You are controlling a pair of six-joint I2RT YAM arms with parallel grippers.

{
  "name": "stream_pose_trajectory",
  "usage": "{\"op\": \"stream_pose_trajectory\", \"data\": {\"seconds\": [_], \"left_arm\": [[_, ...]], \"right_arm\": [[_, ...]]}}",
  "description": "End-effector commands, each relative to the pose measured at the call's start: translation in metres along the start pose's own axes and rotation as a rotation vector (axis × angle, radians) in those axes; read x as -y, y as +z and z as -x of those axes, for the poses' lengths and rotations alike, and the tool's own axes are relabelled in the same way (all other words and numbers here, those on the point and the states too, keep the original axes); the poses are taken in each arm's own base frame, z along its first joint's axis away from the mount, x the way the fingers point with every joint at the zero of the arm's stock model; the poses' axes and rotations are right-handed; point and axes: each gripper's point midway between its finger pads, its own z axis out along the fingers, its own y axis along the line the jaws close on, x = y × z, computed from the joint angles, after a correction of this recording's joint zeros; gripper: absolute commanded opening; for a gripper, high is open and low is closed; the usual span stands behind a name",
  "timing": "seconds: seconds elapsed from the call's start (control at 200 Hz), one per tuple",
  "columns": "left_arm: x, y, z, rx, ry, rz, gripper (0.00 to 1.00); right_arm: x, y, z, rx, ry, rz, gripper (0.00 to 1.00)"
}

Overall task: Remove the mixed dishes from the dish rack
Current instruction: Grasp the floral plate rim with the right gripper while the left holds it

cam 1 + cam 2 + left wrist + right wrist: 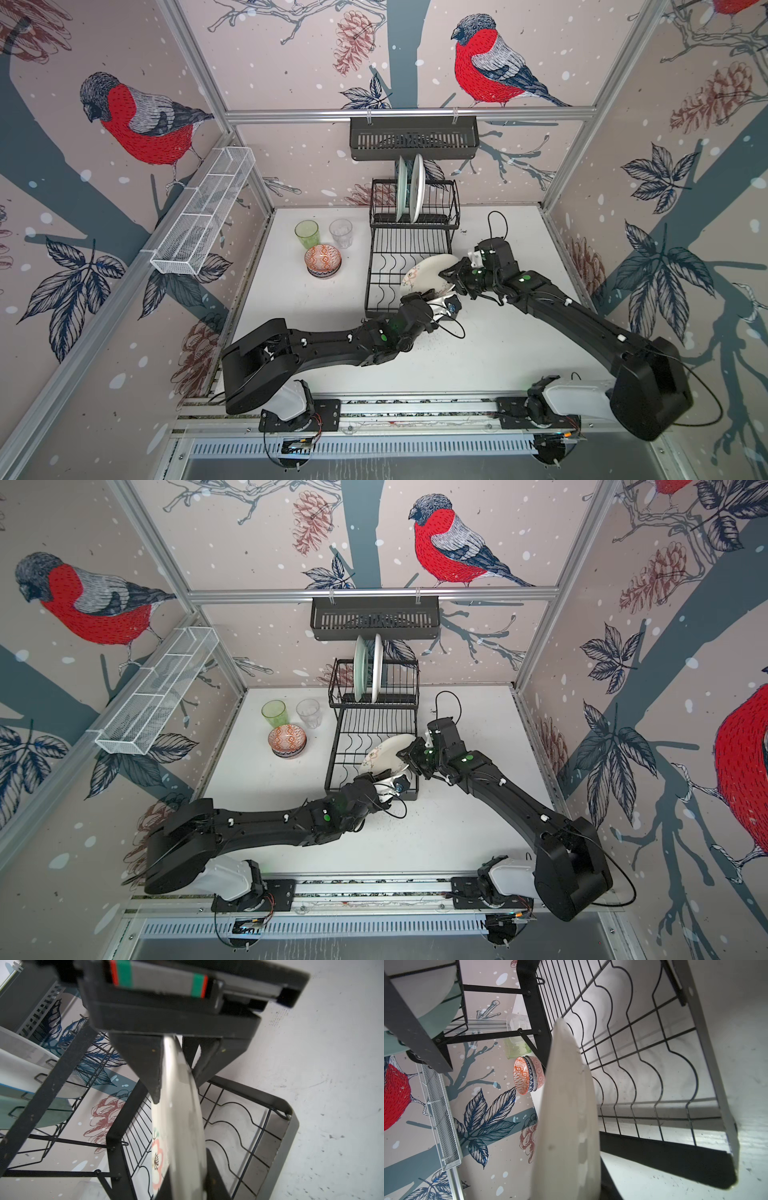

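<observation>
A pale plate with a pink flower (428, 272) (384, 752) hangs tilted over the lower grid of the black wire dish rack (382, 266) (345, 746). My left gripper (419, 296) (376, 776) (188, 1157) is shut on its near rim. My right gripper (446, 273) (403, 752) (571, 1167) is closing on the opposite rim; in the right wrist view the plate (566, 1115) stands edge-on and hides one finger. A mint plate (401, 195) and a white plate (417, 191) stand upright in the upper holder.
A green tumbler (307, 233), a clear tumbler (340, 232) and a stack of patterned bowls (323, 259) stand on the white table (498, 345) left of the rack. A black slotted basket (413, 139) hangs on the back rail, a white mesh basket (203, 212) on the left rail.
</observation>
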Motion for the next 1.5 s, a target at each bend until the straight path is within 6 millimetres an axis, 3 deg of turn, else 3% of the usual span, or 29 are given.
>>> {"op": "stream_pose_trajectory", "data": {"seconds": [0.0,0.19,0.405,0.475,0.565,0.61,0.785,1.131,1.256,1.496], "left_arm": [[-0.036,-0.006,0.030,0.118,-0.165,0.172,0.00],[-0.033,-0.005,0.028,0.109,-0.165,0.176,0.00],[-0.036,-0.008,0.028,0.113,-0.178,0.200,0.00],[-0.035,-0.009,0.026,0.107,-0.174,0.200,0.29],[-0.037,-0.011,0.023,0.104,-0.187,0.227,0.32],[-0.038,-0.013,0.022,0.108,-0.193,0.235,0.38],[-0.036,-0.018,0.023,0.115,-0.193,0.232,0.98],[-0.037,-0.022,0.022,0.110,-0.225,0.240,0.98],[-0.039,-0.029,0.020,0.108,-0.258,0.235,0.98],[-0.047,-0.043,0.017,0.130,-0.310,0.236,0.98]], "right_arm": [[-0.018,-0.003,0.007,0.026,-0.072,0.073,0.16],[-0.020,-0.004,0.009,0.030,-0.081,0.077,0.04],[-0.020,-0.002,0.008,0.025,-0.086,0.084,0.02],[-0.023,-0.003,0.008,0.026,-0.092,0.108,0.01],[-0.023,-0.004,0.007,0.029,-0.085,0.118,0.00],[-0.023,-0.004,0.008,0.033,-0.086,0.116,0.00],[-0.018,-0.003,0.010,0.032,-0.079,0.115,0.00],[-0.006,-0.008,0.018,0.083,-0.078,0.081,0.00],[-0.010,-0.019,0.019,0.112,-0.092,0.102,0.00],[0.005,-0.031,0.027,0.165,-0.070,0.082,0.00]]}}
